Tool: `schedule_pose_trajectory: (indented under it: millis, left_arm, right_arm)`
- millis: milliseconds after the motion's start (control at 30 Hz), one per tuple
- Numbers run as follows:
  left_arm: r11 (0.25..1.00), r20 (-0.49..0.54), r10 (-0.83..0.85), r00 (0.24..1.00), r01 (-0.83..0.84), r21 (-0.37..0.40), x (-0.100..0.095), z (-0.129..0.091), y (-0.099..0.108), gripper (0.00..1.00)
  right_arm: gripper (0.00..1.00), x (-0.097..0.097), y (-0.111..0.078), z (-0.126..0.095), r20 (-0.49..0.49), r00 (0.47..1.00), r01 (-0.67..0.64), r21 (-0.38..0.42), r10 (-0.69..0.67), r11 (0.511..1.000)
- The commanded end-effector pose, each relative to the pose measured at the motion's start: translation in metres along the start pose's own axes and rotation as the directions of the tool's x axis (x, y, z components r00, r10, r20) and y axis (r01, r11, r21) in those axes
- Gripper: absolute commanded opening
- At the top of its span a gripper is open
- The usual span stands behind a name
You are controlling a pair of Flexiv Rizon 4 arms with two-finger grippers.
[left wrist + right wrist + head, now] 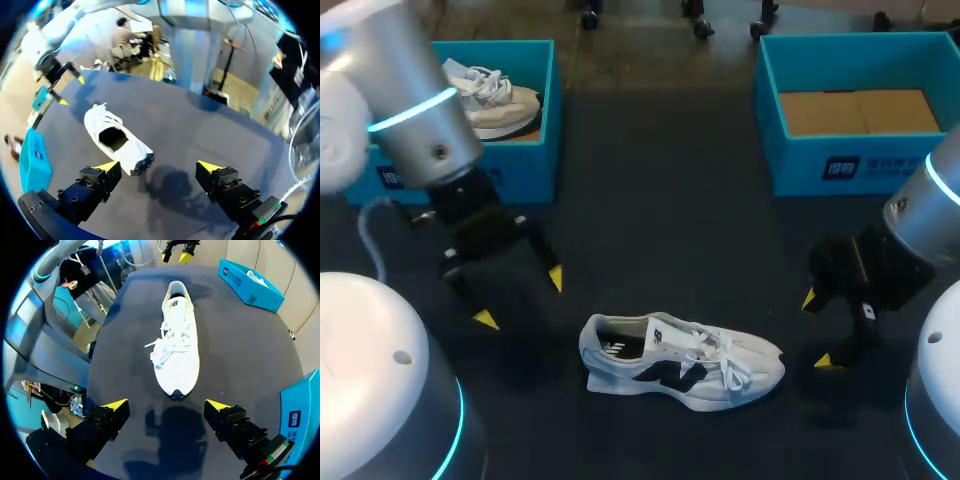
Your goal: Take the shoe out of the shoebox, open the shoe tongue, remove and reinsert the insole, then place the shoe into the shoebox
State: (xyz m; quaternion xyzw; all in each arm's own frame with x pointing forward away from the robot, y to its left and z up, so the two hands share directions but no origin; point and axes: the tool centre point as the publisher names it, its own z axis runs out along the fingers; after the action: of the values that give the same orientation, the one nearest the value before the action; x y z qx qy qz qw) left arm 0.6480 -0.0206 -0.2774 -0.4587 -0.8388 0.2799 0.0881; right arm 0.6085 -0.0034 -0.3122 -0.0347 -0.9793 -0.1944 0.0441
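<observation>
A white sneaker (682, 362) with a dark side mark lies on its sole on the dark table, heel toward my left arm, toe toward my right arm. My left gripper (520, 297) hangs open just off the heel, with nothing between its fingers; in the left wrist view the sneaker (116, 139) lies ahead of the gripper (157, 167). My right gripper (817, 330) stands open beside the toe; in the right wrist view the sneaker (177, 340) lies straight ahead of the gripper (167, 405), laces loose. An empty blue shoebox (855, 112) with a cardboard floor sits at the back right.
A second blue box (530, 120) at the back left holds a beige sneaker (495, 98); in the right wrist view this box (251, 285) lies beyond the shoe. My left gripper's yellow tips (181, 254) show past the heel there.
</observation>
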Motion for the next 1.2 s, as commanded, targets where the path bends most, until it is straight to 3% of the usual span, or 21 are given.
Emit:
schedule_pose_trajectory:
  millis: [33, 267, 533, 733, 1100, 1200]
  left_arm:
    - [0.967, 0.258, -0.219, 0.941, 0.175, 0.185, 0.007, -0.001, 0.006, 1.00]
    - [0.960, 0.280, -0.246, 0.928, 0.194, 0.200, 0.008, 0.004, 0.009, 1.00]
    - [0.843, 0.290, -0.447, 0.846, 0.290, 0.453, 0.026, 0.031, 0.050, 1.00]
    - [0.753, 0.320, -0.500, 0.805, 0.222, 0.620, 0.043, 0.031, 0.060, 1.00]
    - [0.755, 0.309, -0.500, 0.809, 0.232, 0.613, 0.044, 0.030, 0.060, 1.00]
    - [0.706, 0.281, -0.560, 0.779, 0.272, 0.653, 0.041, 0.041, 0.063, 1.00]
  right_arm:
    - [1.00, 0.000, 0.000, 0.001, 0.000, 1.000, 0.001, 0.000, -0.001, 1.000]
    - [1.00, 0.000, 0.000, 0.001, 0.000, 1.000, 0.001, 0.000, -0.001, 1.000]
    - [1.00, 0.000, 0.000, 0.001, 0.000, 1.000, 0.001, 0.000, -0.001, 1.000]
    - [1.00, 0.000, 0.000, 0.001, 0.000, 1.000, 0.001, 0.000, -0.001, 1.000]
    - [1.00, 0.000, 0.000, 0.001, 0.000, 1.000, 0.001, 0.000, -0.001, 1.000]
    - [1.00, 0.000, 0.000, 0.001, 0.000, 1.000, 0.001, 0.000, -0.001, 1.000]
